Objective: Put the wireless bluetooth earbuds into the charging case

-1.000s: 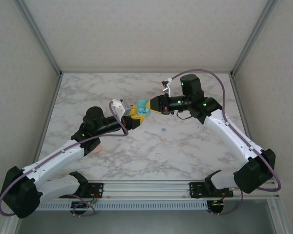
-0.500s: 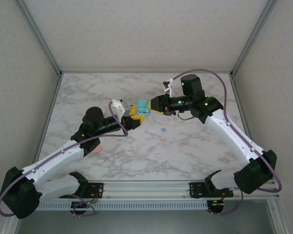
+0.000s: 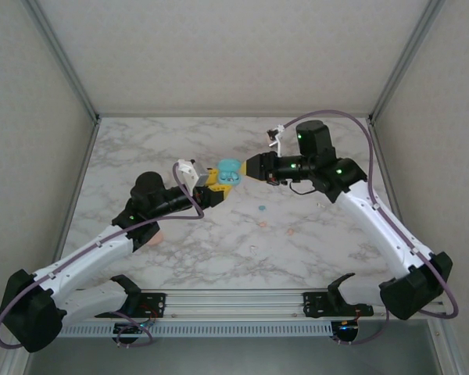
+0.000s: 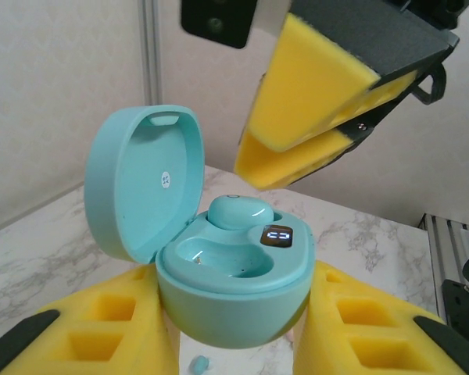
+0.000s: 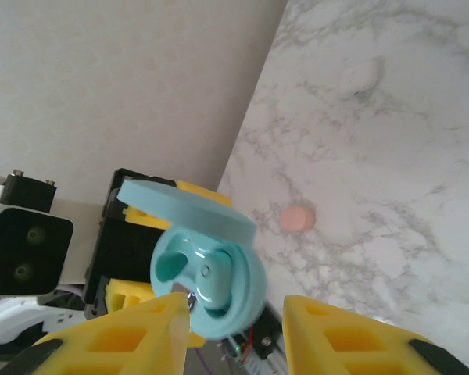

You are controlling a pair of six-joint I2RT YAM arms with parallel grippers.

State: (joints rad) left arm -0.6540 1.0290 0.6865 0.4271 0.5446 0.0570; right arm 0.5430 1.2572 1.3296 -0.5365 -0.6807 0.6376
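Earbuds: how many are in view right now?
4. One teal earbud sits in the open teal case; a loose teal earbud, a salmon-pink earbud just nearer and a second salmon-pink earbud to its right lie on the table. More could be hidden.

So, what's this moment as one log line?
left gripper: holding teal case, lid open | one teal earbud seated | right gripper: open, empty
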